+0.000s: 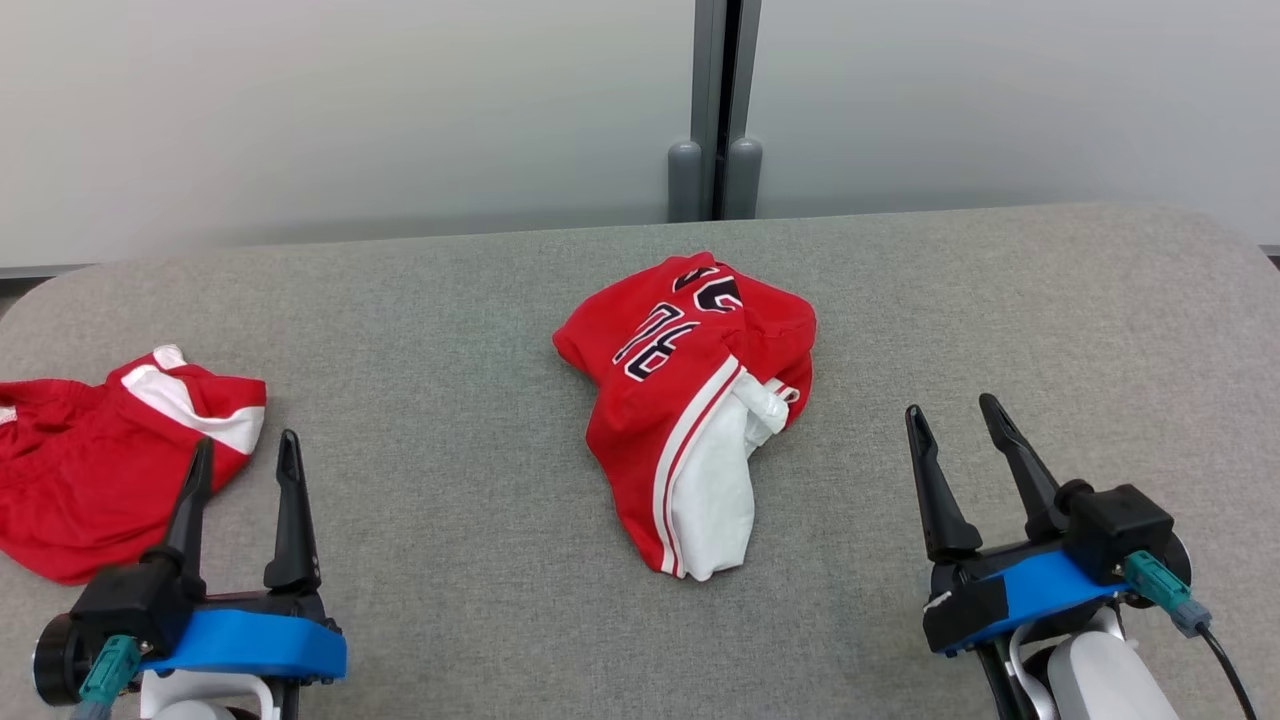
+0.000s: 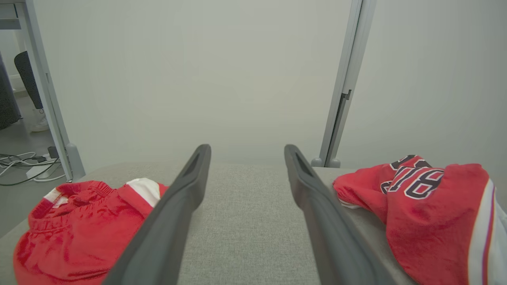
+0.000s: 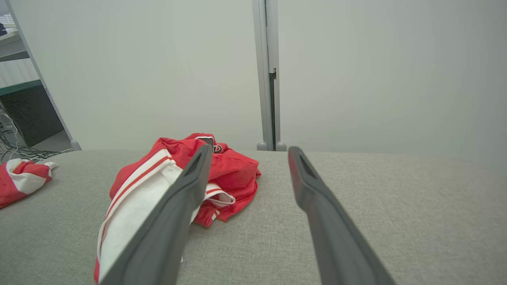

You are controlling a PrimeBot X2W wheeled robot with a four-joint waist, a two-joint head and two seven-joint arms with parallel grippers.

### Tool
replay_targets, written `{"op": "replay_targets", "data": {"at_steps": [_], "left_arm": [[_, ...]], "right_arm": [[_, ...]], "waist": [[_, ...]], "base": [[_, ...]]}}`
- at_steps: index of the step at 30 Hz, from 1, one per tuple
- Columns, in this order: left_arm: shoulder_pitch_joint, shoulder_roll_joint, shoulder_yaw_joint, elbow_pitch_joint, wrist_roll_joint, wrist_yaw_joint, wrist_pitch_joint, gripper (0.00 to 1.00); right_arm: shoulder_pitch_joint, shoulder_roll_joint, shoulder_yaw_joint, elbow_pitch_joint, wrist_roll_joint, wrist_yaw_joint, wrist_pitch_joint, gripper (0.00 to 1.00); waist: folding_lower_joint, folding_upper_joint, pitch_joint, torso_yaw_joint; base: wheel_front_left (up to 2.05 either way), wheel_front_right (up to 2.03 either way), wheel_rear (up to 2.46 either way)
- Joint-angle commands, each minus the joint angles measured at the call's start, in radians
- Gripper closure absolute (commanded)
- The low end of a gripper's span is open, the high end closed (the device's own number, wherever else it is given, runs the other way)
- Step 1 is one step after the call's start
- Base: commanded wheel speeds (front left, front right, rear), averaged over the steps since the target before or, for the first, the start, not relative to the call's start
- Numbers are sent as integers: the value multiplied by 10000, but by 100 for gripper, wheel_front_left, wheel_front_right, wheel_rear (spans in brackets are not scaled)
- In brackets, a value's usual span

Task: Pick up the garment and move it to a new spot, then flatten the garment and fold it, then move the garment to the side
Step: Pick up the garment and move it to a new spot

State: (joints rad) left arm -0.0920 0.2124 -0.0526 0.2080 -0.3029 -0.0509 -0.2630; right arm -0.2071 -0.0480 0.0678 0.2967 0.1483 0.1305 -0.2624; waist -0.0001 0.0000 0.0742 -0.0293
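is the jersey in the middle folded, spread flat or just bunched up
Bunched up: the jersey lies in a rumpled heap on the grey table, its numbers creased, its white panel sticking out.

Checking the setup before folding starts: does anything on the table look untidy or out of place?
The jersey lies crumpled in a heap at the middle of the table, white panel bunched along one side. The shorts lie rumpled at the left end. Nothing looks spilled or torn.

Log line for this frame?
phase: pre-grasp | red jersey: crumpled, untouched | left gripper: open, empty | right gripper: open, empty
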Motion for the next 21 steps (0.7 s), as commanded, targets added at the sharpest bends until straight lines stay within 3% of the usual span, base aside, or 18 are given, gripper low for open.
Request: {"op": "replay_targets", "data": {"at_steps": [1,21], "left_arm": [[154,-64,54,-57,85,-46,-26,0],[667,-683,725,-101,672,-335,-27,0]], "right_arm": [[133,-44,-7,42,-90,3,-38,0],[340,-43,95,339,13,4,-38,0]], "waist": [[1,0,-74,14],[1,0,-426,22]], "base": [[0,0,0],[0,0,0]]}}
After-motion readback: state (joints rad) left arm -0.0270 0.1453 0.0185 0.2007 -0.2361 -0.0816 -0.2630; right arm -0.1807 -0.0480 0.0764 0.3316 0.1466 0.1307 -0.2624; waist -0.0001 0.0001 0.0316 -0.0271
